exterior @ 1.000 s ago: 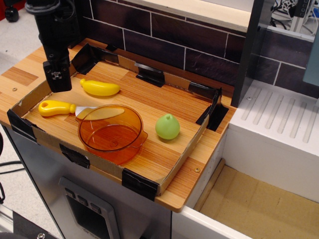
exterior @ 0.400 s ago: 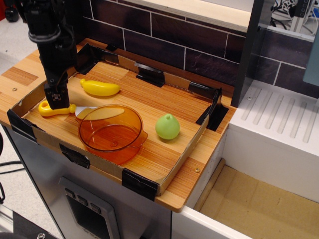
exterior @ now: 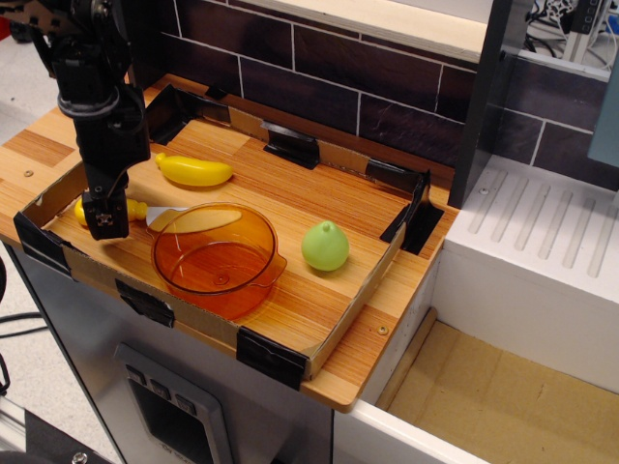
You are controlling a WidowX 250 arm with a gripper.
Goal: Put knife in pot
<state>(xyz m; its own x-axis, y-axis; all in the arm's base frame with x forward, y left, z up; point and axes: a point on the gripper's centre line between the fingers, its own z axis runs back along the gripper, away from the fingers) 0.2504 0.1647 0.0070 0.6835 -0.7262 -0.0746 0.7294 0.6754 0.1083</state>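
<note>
Spanning the scene, the wooden bench (exterior: 29,145) carries a shallow cardboard tray (exterior: 372,280). Inside, the orange pot (exterior: 215,257) sits near the front wall. A green fruit (exterior: 325,246) lies right of it, a yellow banana (exterior: 195,171) behind. The end effector (exterior: 104,215) covers the handle of the knife (exterior: 145,210); whether it is clamped cannot be told. The blade reaches the pot's rim.
</note>
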